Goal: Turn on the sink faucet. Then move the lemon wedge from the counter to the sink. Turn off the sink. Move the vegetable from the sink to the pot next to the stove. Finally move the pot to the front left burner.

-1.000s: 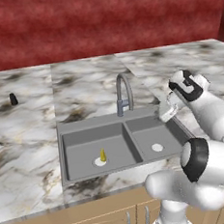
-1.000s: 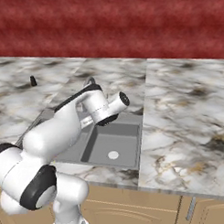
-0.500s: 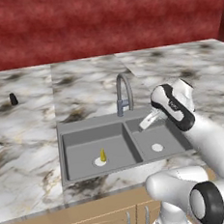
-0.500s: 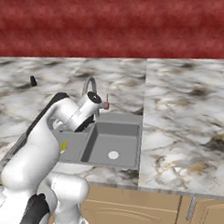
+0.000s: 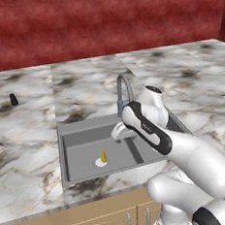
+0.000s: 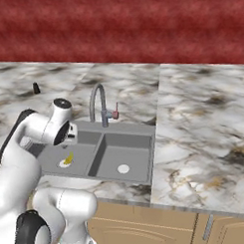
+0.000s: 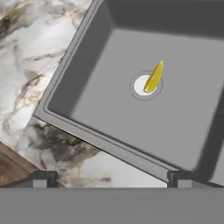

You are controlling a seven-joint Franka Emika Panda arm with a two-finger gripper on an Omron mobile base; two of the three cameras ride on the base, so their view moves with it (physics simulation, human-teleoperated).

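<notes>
Gripper above left sink basin; lemon wedge on drain.

The gripper (image 7: 111, 178) is positioned over the left basin of the sink (image 5: 85, 158), jaws spread fully apart and holding nothing. The lemon wedge (image 7: 154, 77) rests on the white drain (image 7: 141, 85) of that basin, standing on edge. The sink faucet (image 6: 98, 105) rises behind the divider between the 2 basins. A small black cone (image 5: 14, 99) sits on the bench (image 5: 25, 142), well apart from the sink.
</notes>
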